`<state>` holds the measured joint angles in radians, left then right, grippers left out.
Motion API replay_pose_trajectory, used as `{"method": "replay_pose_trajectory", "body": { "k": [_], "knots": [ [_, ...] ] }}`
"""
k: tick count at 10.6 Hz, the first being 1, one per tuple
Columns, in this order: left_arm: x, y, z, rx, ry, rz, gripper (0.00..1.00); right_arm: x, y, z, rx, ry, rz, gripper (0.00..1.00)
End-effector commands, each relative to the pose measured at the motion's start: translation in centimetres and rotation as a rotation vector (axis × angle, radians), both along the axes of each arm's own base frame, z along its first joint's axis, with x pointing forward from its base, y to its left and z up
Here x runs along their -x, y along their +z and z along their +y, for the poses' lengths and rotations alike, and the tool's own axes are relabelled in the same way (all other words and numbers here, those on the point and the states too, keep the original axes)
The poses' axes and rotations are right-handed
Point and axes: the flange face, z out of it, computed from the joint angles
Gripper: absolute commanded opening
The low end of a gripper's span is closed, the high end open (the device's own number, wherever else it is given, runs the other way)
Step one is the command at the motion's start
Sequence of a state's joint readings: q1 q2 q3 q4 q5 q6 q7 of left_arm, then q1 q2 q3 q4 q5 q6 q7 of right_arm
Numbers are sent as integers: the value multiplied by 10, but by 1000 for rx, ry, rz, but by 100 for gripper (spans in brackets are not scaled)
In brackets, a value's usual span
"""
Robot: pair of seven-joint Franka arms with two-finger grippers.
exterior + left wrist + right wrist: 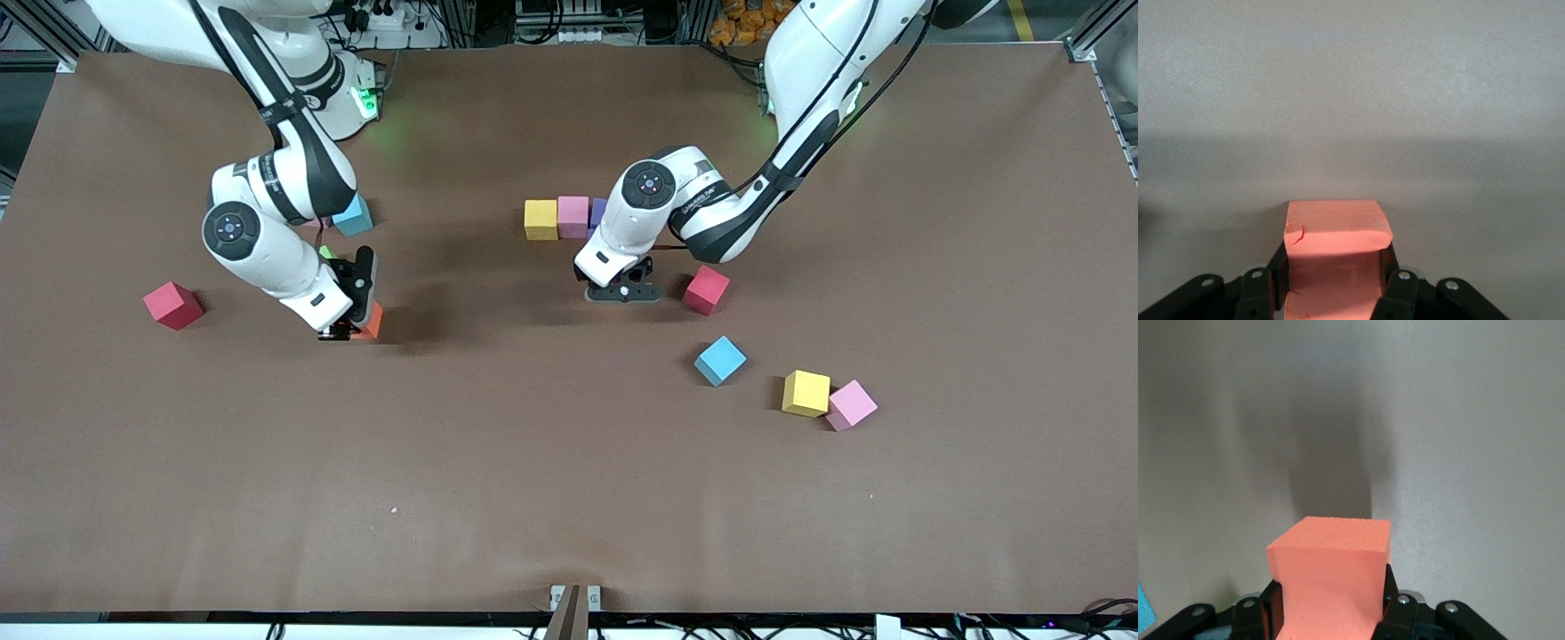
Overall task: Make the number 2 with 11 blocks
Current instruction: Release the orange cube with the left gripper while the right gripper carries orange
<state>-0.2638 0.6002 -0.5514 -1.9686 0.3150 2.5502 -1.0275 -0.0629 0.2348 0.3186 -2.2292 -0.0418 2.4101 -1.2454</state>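
My left gripper (1331,260) is shut on an orange block (1335,230). In the front view this gripper (622,292) hangs low over the table beside a red block (707,289), and its hand hides the orange block. My right gripper (1328,590) is shut on a second orange block (1328,550). In the front view it (342,331) is well up over the table with that block (372,320) showing at its tip. Of the number 2, one row shows: yellow (540,219), pink (573,216) and purple (598,212) blocks side by side.
Loose blocks lie about. A blue one (720,360), a yellow one (806,393) and a pink one (852,404) are toward the left arm's end. A red one (173,305), a blue one (354,216) and a green sliver (327,252) are by the right arm.
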Motion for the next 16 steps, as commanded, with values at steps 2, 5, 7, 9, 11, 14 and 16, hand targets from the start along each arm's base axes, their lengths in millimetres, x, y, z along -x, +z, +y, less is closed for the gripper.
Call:
{"method": "replay_pose_trajectory", "body": {
  "k": [2, 5, 7, 9, 11, 14, 16],
  "knots": [
    [16, -7, 3, -26, -6, -3, 46, 1, -1, 10, -10, -11, 15, 35],
    [16, -7, 3, -26, -6, 0, 59, 1, -2, 10, -10, -10, 17, 35],
    [15, -7, 3, -25, -3, -1, 95, 1, -1, 11, -10, -10, 17, 35],
    [11, -5, 4, -27, 4, -3, 100, 5, 1, 26, -18, 9, 14, 35],
    [6, 5, 5, -27, 19, -7, 100, 8, 1, 38, -21, -17, 16, 35],
    [4, 46, -3, -78, 69, 12, 100, 15, 2, 64, -30, -65, 19, 35],
    [-14, 75, -4, -115, 111, 31, 100, 23, -5, 89, -41, -123, 34, 35]
  ]
}}
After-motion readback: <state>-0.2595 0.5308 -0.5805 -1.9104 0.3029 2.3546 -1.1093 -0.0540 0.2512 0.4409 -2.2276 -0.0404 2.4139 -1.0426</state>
